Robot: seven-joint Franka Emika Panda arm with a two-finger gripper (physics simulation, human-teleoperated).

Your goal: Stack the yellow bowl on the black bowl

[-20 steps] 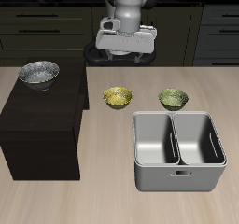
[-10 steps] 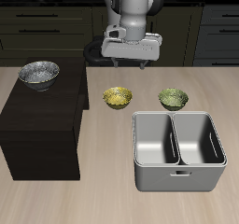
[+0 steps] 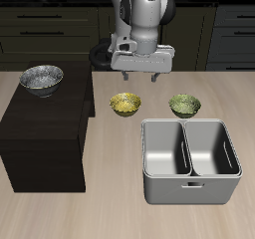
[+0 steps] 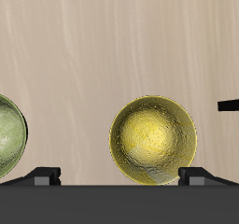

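Black bowl point(image 3: 41, 79) sits atop the dark cabinet point(image 3: 45, 133), the yellow bowl point(image 3: 125, 104) on the table beside that cabinet under the open-fingered gripper point(image 3: 140, 78); probably light, rigid and slick-glazed, it seems best pinched at its thin rim.

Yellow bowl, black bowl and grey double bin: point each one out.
yellow bowl point(image 3: 125, 104), exterior view, on its speckled inside.
black bowl point(image 3: 41, 79), exterior view, on its silvery inside.
grey double bin point(image 3: 190, 188), exterior view, on its front wall.
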